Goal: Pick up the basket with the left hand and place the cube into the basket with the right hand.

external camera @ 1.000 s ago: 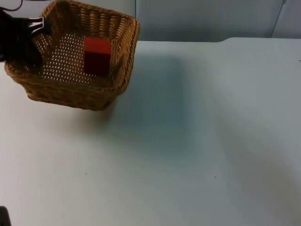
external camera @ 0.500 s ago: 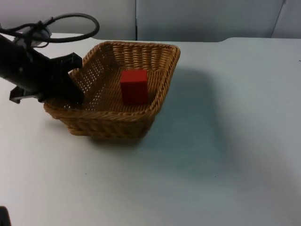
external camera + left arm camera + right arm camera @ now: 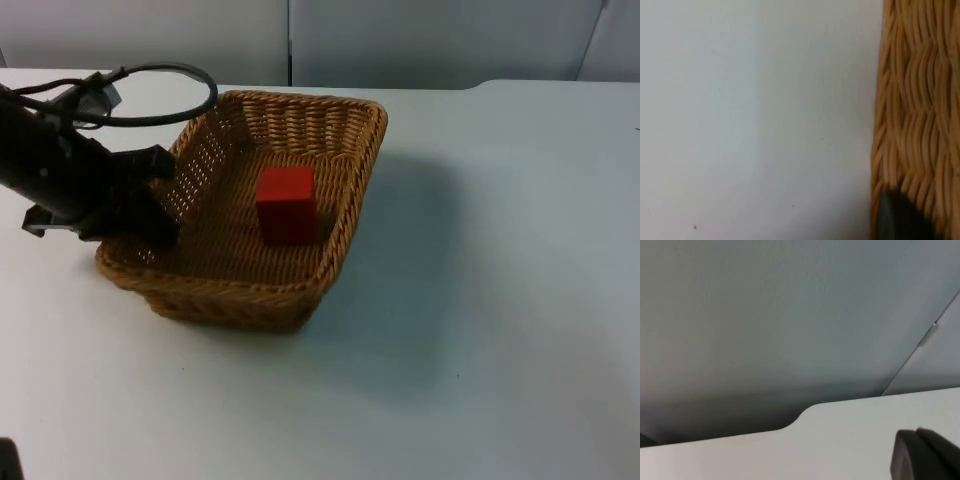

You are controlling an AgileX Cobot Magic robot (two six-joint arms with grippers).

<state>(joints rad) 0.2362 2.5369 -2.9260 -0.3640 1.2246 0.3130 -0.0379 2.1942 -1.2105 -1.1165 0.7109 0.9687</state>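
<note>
Left gripper (image 3: 150, 205) sits at the left wall of the wicker basket (image 3: 330, 215), jaws pinching that rim: one finger inside the wall, the arm's bulk outside it. In the left wrist view the weave of the basket's wall (image 3: 917, 100) runs right alongside the black fingertip (image 3: 900, 220), bare white table (image 3: 740, 110) next to it. Whether the basket rests on the table or hangs just above it cannot be told; its shadow falls to the right.

Red cube (image 3: 287, 205) stands upright on the basket floor, about mid-basket, right of the left gripper and apart from it, not touching any wall. So the cube is already in, judged from how it lies.

Basket's long axis runs near-to-far, slightly skewed; the grip is towards the near end of one long side, so the load probably hangs to the right of the jaws and could tilt.

Right gripper (image 3: 927, 457) waits off to the right, facing the grey partition wall (image 3: 765, 315) and the table's far edge; its jaws are shut. Left arm is clearly the nearer one to basket and cube.
</note>
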